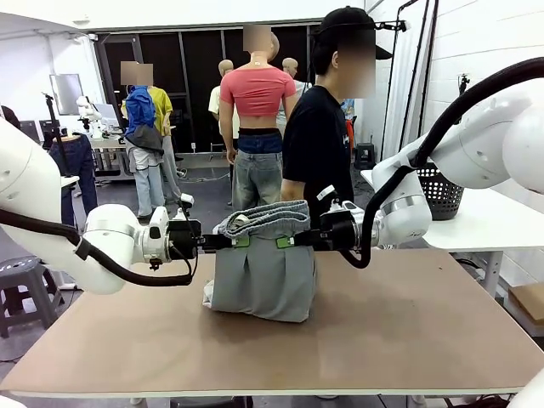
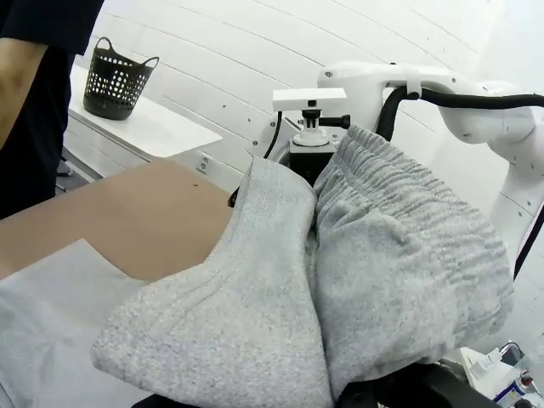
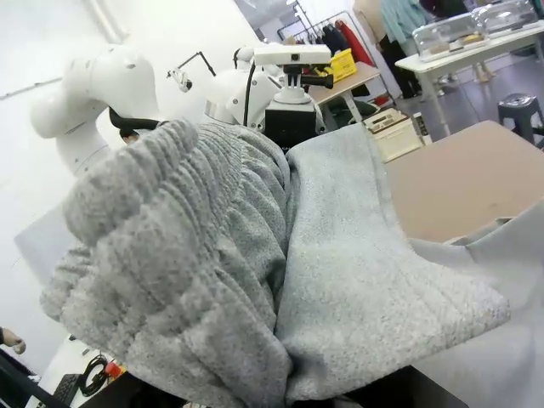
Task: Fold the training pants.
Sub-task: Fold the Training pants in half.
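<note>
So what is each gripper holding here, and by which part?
Both hold the training pants: the left gripper and right gripper each pinch the bunched waistband end, lifted above the table, while the lower part rests on it.

Training pants (image 1: 263, 272) hang between the tools — hem on the table (image 1: 408, 331).

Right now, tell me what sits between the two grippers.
In the front view, the pants span the gap: the left gripper and right gripper pinch them, the waistband bunched above, the legs hanging to the table.
</note>
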Controlling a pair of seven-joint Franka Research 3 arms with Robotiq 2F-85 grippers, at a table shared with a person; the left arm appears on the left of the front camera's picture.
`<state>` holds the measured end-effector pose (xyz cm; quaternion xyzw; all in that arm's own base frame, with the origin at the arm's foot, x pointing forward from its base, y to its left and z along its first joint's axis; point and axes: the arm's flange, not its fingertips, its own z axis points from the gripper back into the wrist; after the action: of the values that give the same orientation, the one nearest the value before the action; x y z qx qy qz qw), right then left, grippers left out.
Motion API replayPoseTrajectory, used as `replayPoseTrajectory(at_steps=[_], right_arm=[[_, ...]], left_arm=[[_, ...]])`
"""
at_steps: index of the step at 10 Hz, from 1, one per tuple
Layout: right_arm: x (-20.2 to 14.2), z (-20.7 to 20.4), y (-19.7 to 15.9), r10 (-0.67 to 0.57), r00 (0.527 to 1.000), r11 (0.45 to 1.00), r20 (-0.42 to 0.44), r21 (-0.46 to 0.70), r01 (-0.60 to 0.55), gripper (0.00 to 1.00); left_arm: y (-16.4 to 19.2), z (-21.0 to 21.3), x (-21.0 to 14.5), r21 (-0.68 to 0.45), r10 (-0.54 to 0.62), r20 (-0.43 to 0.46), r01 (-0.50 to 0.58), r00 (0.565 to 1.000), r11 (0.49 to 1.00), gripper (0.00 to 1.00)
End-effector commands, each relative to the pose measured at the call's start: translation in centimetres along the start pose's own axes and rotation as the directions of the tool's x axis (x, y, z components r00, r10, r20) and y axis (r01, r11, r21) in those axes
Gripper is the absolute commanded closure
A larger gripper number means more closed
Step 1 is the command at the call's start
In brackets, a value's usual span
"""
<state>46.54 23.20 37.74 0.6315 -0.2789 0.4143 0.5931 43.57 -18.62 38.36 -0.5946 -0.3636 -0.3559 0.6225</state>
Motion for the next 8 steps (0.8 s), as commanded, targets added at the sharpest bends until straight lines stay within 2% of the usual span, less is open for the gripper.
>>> replayPoseTrajectory(at_steps=[1,2,5,6,8], right_arm=[[-0.1,0.7,2.5,-0.064,0.998,0.998,-0.006,0.025,0.064,1.0],[-0.7,0.8,2.6,-0.1,0.994,0.994,-0.039,0.029,0.101,1.0],[-2.8,0.4,2.3,-0.186,0.979,0.981,-0.082,0.032,0.19,1.0],[-3.8,0.0,1.7,-0.214,0.974,0.975,-0.074,0.035,0.217,1.0],[-4.5,-0.7,-1.4,-0.226,0.973,0.974,-0.046,0.001,0.227,1.0]], left_arm=[[-2.6,1.3,-0.5,-0.031,0.079,-0.006,-0.079,0.997,0.996,1.0],[-2.7,1.3,-1.5,-0.071,0.13,-0.02,-0.131,0.991,0.989,1.0],[-2.4,1.0,-5.0,-0.075,0.307,-0.044,-0.31,0.951,0.948,1.0],[-1.9,1.5,-5.7,-0.054,0.363,-0.038,-0.364,0.931,0.93,1.0],[1.3,1.9,-5.3,0.063,0.379,0.001,-0.379,0.925,0.923,1.0]])
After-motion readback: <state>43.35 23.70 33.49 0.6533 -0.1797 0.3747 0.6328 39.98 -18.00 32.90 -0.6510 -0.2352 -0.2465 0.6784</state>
